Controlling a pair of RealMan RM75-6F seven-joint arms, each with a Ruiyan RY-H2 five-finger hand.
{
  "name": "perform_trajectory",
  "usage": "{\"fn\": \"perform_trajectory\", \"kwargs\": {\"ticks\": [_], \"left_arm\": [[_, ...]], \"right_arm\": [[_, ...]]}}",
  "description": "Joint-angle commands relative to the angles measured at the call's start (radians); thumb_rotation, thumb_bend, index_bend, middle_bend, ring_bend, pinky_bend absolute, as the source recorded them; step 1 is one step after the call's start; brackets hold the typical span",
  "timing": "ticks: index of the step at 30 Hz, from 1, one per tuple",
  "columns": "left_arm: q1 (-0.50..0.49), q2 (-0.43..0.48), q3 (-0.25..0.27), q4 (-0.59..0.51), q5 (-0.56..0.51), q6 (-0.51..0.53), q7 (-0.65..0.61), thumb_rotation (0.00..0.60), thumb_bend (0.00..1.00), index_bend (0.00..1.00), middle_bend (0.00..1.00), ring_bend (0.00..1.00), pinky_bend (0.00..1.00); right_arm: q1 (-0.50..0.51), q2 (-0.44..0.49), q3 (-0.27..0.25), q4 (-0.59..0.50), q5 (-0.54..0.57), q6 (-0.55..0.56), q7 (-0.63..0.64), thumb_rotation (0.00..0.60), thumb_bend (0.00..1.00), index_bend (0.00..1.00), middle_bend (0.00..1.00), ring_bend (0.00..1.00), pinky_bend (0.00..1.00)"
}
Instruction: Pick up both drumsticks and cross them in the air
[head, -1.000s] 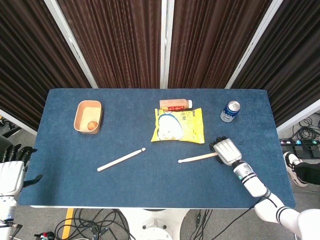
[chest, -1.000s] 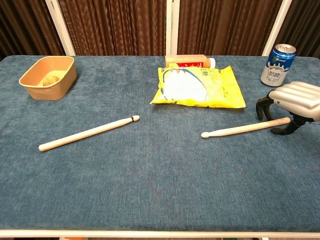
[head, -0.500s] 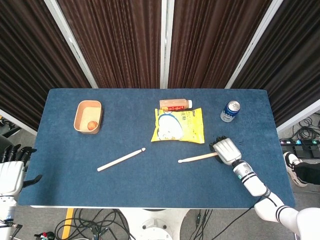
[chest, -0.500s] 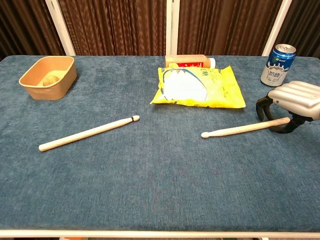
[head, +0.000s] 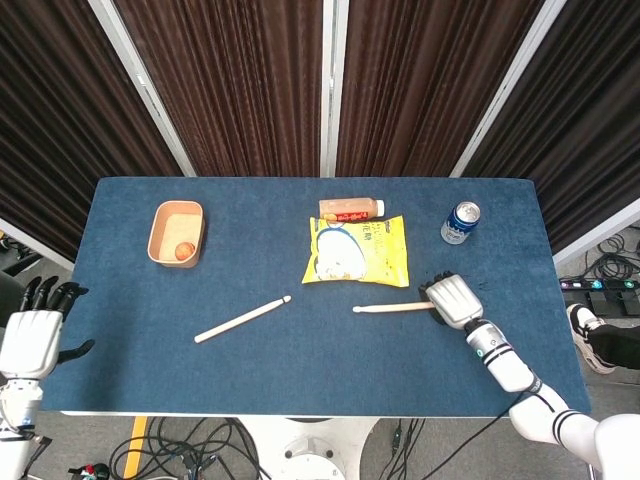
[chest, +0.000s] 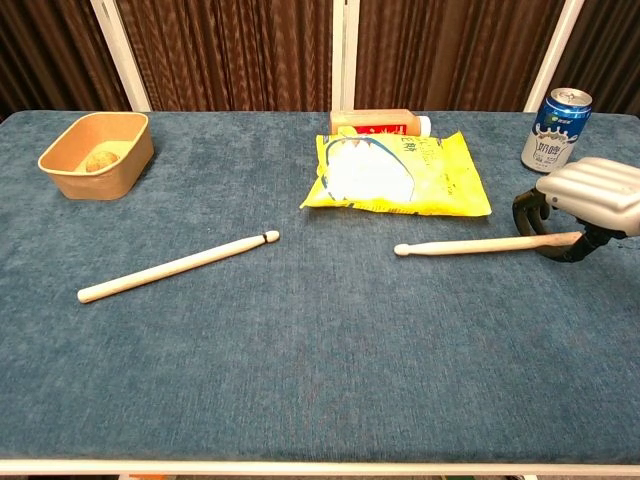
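Note:
Two pale wooden drumsticks lie on the blue table. The left drumstick (head: 243, 319) (chest: 178, 266) rests free near the middle left, its tip pointing up and right. My right hand (head: 455, 301) (chest: 590, 195) curls over the butt end of the right drumstick (head: 392, 308) (chest: 470, 245) and grips it, and the stick now runs almost level with its tip pointing left. Beyond the table's left edge hovers my left hand (head: 35, 335), empty with its fingers spread, far from the left drumstick. The chest view does not show it.
A yellow snack bag (head: 358, 250) (chest: 400, 175) lies just behind the right drumstick, with a bottle (head: 350, 209) on its side behind it. A blue can (head: 461, 222) (chest: 553, 130) stands behind my right hand. A cardboard bowl (head: 155, 235) (chest: 60, 165) holding a brown lump sits at the far left.
The right drumstick has swung in my right hand, its tip moving toward the snack bag. My left hand has shifted slightly beside the table's left edge.

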Motion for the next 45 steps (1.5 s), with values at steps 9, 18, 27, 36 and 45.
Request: {"fn": "perform_trajectory", "kwargs": {"ticks": [9, 18, 27, 36, 45], "left_arm": [[-0.198, -0.063, -0.091, -0.056, -0.086, -0.233, 0.039, 0.6, 0.09, 0.38, 0.36, 0.38, 0.42], [-0.334, -0.238, -0.106, -0.054, -0.314, -0.367, 0.293, 0.6, 0.16, 0.42, 0.46, 0.55, 0.61], [-0.363, -0.369, -0.059, -0.013, -0.425, -0.344, 0.408, 0.6, 0.16, 0.44, 0.48, 0.56, 0.62], [-0.393, -0.442, -0.056, 0.04, -0.514, -0.351, 0.444, 0.6, 0.19, 0.44, 0.49, 0.57, 0.63], [-0.41, -0.46, -0.04, 0.045, -0.561, -0.347, 0.472, 0.573, 0.19, 0.44, 0.5, 0.57, 0.63]], "right_arm": [[-0.02, 0.172, 0.064, -0.186, 0.015, 0.14, 0.079, 0.6, 0.44, 0.69, 0.66, 0.44, 0.41], [-0.031, 0.3, 0.11, -0.295, 0.067, 0.159, 0.04, 0.6, 0.44, 0.69, 0.66, 0.44, 0.41], [-0.044, 0.315, 0.096, -0.297, 0.08, 0.141, 0.058, 0.6, 0.44, 0.69, 0.66, 0.44, 0.41], [-0.034, 0.289, 0.085, -0.258, 0.065, 0.127, 0.084, 0.6, 0.44, 0.69, 0.66, 0.44, 0.41], [-0.029, 0.277, 0.078, -0.236, 0.06, 0.12, 0.104, 0.6, 0.44, 0.69, 0.66, 0.44, 0.41]]}}
